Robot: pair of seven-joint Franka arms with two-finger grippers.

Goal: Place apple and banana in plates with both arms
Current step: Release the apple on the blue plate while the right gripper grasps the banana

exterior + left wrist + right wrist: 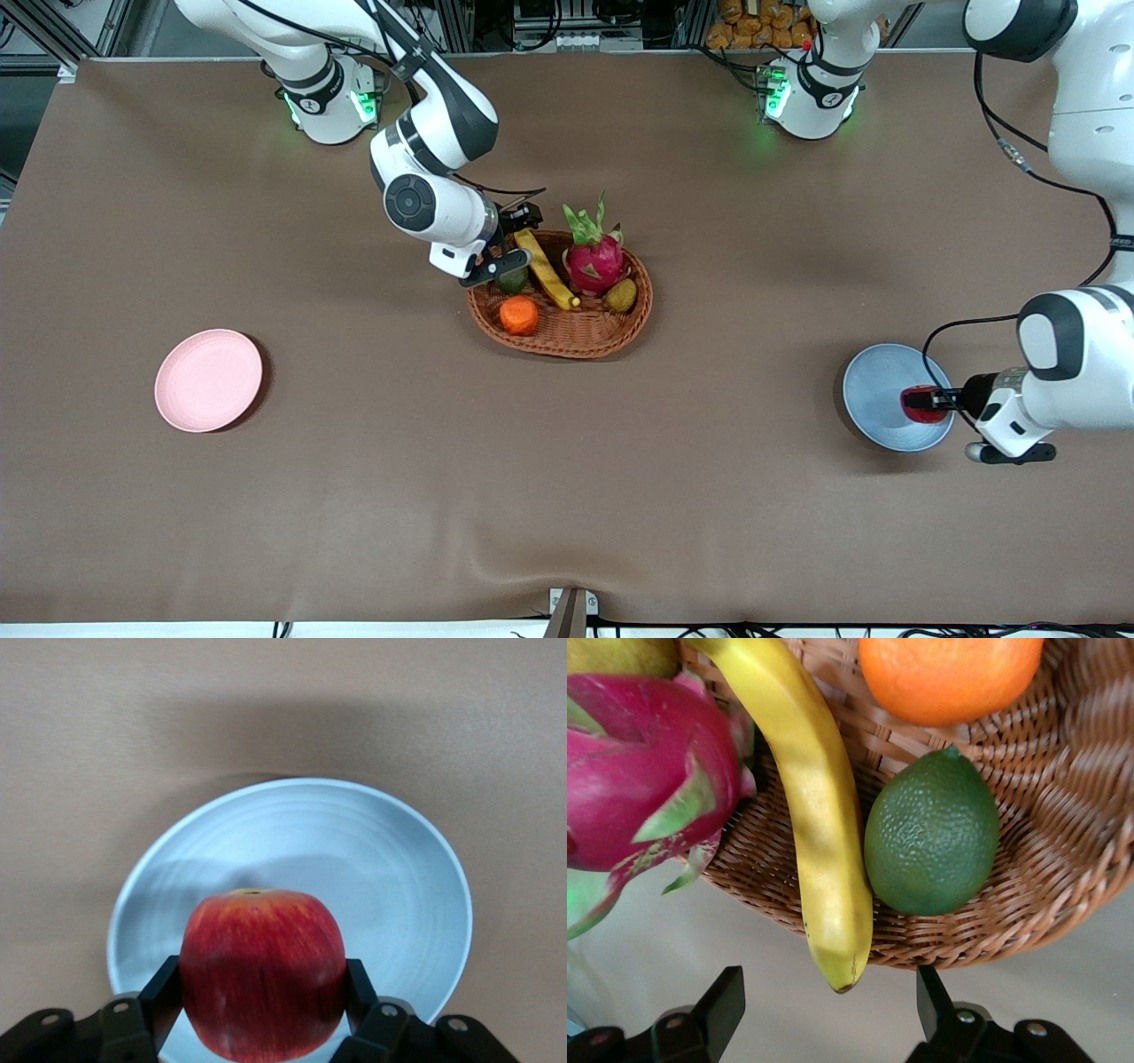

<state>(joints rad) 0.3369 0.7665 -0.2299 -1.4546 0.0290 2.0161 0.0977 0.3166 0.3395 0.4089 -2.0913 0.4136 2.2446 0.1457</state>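
My left gripper [941, 403] is shut on the red apple [921, 404] and holds it just over the light blue plate [881, 390]. In the left wrist view the apple [263, 973] sits between the two fingers of the left gripper [263, 997], above the plate [354, 859]. My right gripper [516, 240] is open at the rim of the wicker basket [576, 332], by the end of the yellow banana [547, 270]. In the right wrist view the banana [819, 815] has its dark tip pointing between the spread fingers of the right gripper [833, 997]. The pink plate [209, 380] lies empty toward the right arm's end.
The basket also holds a magenta dragon fruit [594, 261], an orange [519, 315], a green lime [512, 280] and a small brownish fruit [621, 295]. In the right wrist view the lime [931, 843] touches the banana and the dragon fruit [638, 771] lies beside it.
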